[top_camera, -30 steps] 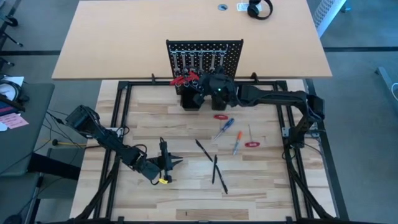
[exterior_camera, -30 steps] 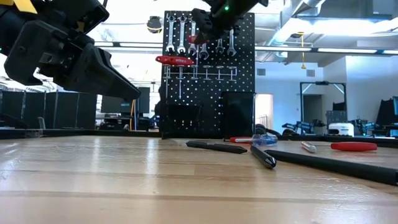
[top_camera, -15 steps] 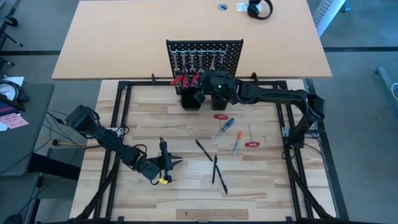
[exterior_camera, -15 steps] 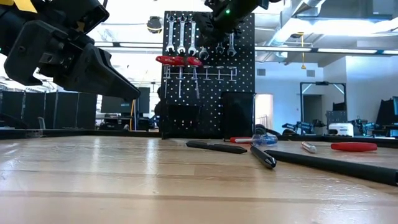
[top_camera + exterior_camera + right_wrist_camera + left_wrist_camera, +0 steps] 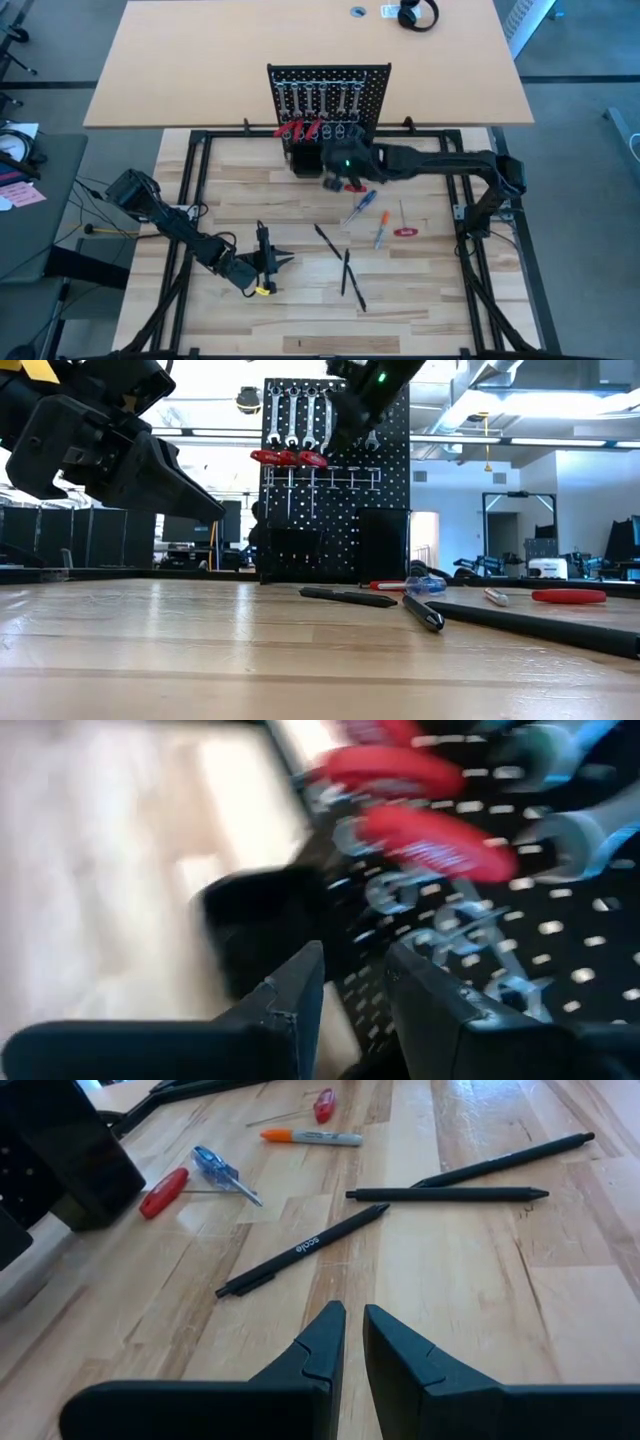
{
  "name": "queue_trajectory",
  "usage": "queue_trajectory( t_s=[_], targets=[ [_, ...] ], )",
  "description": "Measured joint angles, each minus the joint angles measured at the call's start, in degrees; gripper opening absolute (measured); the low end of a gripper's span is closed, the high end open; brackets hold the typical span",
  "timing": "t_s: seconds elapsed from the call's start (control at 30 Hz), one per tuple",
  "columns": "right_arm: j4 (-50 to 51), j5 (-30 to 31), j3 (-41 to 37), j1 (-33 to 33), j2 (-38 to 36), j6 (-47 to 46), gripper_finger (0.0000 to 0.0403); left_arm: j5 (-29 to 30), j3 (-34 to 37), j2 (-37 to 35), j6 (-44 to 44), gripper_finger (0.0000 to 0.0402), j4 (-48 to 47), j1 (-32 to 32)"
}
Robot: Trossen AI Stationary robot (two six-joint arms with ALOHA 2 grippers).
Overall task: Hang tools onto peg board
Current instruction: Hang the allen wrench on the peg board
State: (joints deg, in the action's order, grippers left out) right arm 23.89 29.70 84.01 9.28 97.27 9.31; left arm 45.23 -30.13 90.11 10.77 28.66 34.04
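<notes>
Right gripper slightly open, gripping nothing, just off upright black perforated peg board with red-handled tools and silver wrenches hung. Left gripper nearly closed, parked over table.

The right arm enters from the right edge of the high view, bends at its base, and extends leftward across the upper middle of the frame. The right gripper sits just above the frame centre. In the right wrist view its two fingers are slightly apart with nothing between them. In the low view this arm occupies the top centre.

The left arm runs diagonally from the left edge of the high view toward the lower centre. The left gripper points rightward. In the left wrist view its fingers are nearly closed, a narrow gap remaining, empty.
</notes>
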Motion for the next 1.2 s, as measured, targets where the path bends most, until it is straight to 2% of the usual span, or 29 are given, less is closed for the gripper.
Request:
queue_trajectory(
  t_s=[0.17,0.33,0.43,0.57,0.73,0.93,1.07,1.2],
  targets=[
    [8.62,0.02,-1.74,-8.74,-2.46,0.92,0.0112,-0.93,0.00,0.00,1.29,0.0036,-1.04,0.09],
    [10.38,-0.12,-12.63,-17.88,-5.95,1.21,0.0111,-1.36,0.00,0.00,2.56,0.0036,-1.14,0.49],
    [8.41,-0.09,-20.69,-20.41,-8.58,-5.80,0.0111,-1.40,0.01,0.00,2.57,0.0036,-0.86,0.67],
    [8.54,0.07,-29.37,-20.52,-10.89,-18.03,0.0115,-1.38,0.02,0.00,2.53,0.0036,-0.70,0.35],
    [11.74,-2.23,-35.97,-21.28,-16.57,-24.69,0.0157,-1.32,0.01,0.00,2.56,0.0036,-0.71,-0.61],
    [11.57,-5.02,-44.43,-26.97,-29.11,-33.34,0.0224,-1.29,0.02,0.00,2.67,0.0036,-0.98,-0.66],
    [3.42,-5.59,-53.63,-31.59,-35.40,-36.30,0.0250,-1.29,0.02,0.00,3.59,0.0036,-1.00,-0.68],
    [-5.35,-5.06,-62.20,-34.88,-37.39,-40.47,0.0255,-1.30,0.02,0.00,3.99,0.0036,-0.98,-0.68]
  ],
)
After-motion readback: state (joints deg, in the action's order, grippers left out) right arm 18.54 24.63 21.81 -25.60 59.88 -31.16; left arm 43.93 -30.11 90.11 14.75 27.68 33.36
